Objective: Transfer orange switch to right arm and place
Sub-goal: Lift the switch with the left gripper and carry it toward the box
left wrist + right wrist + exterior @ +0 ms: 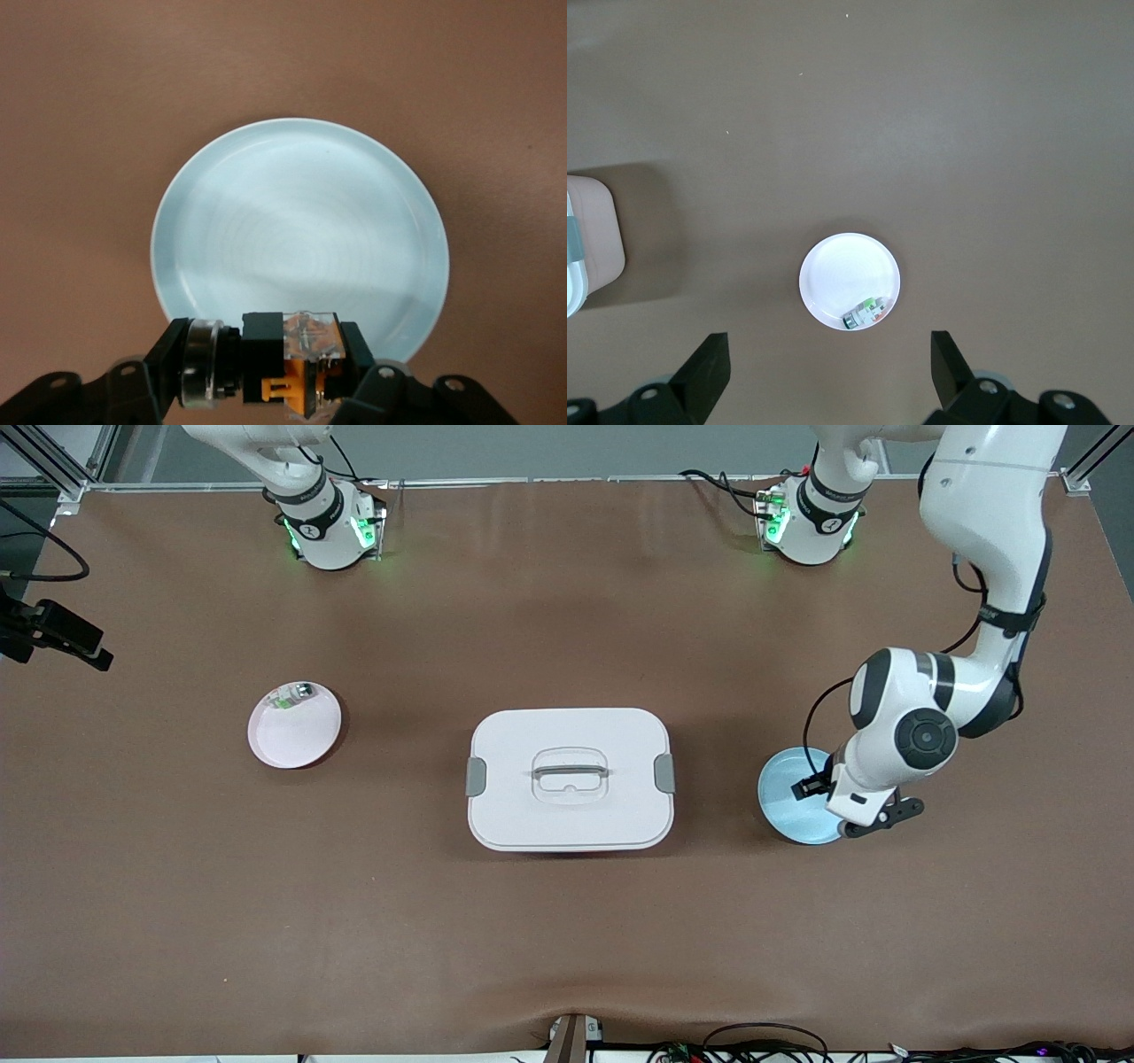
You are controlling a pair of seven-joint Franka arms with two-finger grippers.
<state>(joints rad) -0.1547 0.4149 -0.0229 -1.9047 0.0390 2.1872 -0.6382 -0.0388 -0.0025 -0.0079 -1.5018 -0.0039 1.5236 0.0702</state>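
The orange switch (301,367) is a small black block with an orange and clear body and a silver ring at one end. My left gripper (266,363) is shut on it, end to end, just over the light blue plate (301,221). In the front view the left gripper (811,786) hangs over that blue plate (784,815) at the left arm's end of the table. My right gripper (828,359) is open and holds nothing, high over the table beside a white plate (833,274). The right arm's base shows in the front view.
A white lidded box (570,779) with a handle and grey clips stands mid-table; its corner (585,248) shows in the right wrist view. The white plate (297,735) toward the right arm's end holds a small green-and-clear part (292,693), also in the right wrist view (866,312).
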